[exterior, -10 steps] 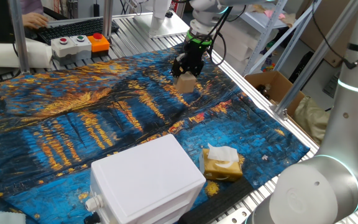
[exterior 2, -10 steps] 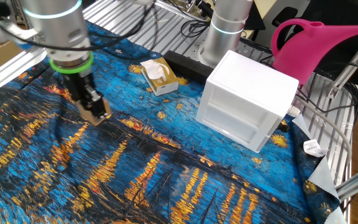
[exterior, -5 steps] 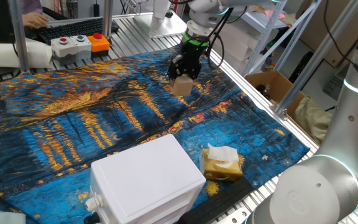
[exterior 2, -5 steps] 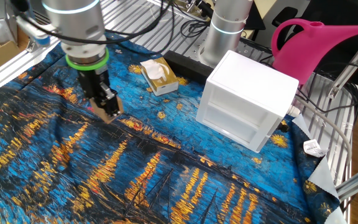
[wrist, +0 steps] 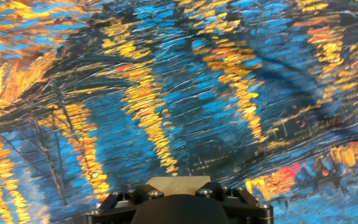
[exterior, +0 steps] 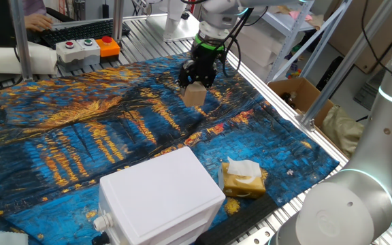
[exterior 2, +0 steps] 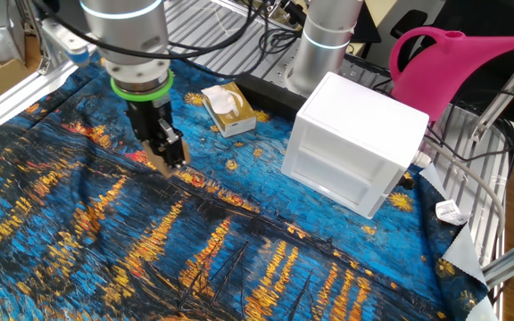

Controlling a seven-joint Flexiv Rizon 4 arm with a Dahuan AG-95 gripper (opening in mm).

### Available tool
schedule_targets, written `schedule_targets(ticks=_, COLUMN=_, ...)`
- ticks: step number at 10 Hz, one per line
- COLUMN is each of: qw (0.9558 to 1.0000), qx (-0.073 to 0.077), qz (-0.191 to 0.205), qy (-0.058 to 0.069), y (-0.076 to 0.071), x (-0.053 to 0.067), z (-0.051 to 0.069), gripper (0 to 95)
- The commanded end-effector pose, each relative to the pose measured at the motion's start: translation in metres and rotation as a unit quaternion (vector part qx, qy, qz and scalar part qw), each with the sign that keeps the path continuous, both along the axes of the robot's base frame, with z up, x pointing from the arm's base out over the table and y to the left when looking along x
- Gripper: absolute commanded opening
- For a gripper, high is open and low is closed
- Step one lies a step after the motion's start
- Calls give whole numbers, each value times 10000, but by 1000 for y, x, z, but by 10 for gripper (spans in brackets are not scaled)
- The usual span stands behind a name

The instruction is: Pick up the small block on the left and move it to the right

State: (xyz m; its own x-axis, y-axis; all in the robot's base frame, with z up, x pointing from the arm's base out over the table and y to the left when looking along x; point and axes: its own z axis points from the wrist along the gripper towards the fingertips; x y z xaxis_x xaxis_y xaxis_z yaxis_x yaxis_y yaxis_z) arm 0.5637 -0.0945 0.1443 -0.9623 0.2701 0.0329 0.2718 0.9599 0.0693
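1. My gripper [exterior: 196, 80] is closed on the small block [exterior: 194, 94]; its dark fingers clamp the tan cube from either side, and in the other fixed view the block [exterior 2: 161, 161] shows only as a tan sliver below the fingers [exterior 2: 169, 143].
2. In the hand view I see just the top edge of the block [wrist: 178, 183] poking out past the black gripper body [wrist: 185, 205]; the fingertips themselves are hidden there.
3. The block hangs clear of the cloth [exterior: 80, 129], held well above it. The arm's green ring [exterior 2: 140, 86] sits straight above the fingers, so the tool points down.
4. Under the block I have the blue and gold painted cloth, rumpled into folds near the gripper, and it fills the hand view [wrist: 166, 93].
5. Well apart from the gripper sits the white plastic box [exterior: 160, 195], at the near edge of the cloth in one fixed view.
6. Just beside that box lies a yellow-brown packet [exterior: 242, 180] with white tissue sticking out of its top.
7. A pink watering can [exterior 2: 444, 62] stands behind the box in the other fixed view.
8. A button box [exterior: 87, 47] with an orange button rests off the far edge of the cloth.
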Motion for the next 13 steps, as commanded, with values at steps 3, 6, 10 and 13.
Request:
schedule_targets(ticks=3, qw=10000, qx=6, qz=-60, qy=13, y=2, x=7, z=-1, gripper=0)
schedule_targets(ticks=6, qw=10000, qx=-7, qz=-78, qy=16, y=4, x=10, z=-3, gripper=0)
schedule_targets(ticks=10, qw=10000, qx=-15, qz=-91, qy=20, y=4, x=11, z=-4, gripper=0)
schedule_targets(ticks=13, qw=10000, qx=-16, qz=-92, qy=25, y=4, x=11, z=-4, gripper=0)
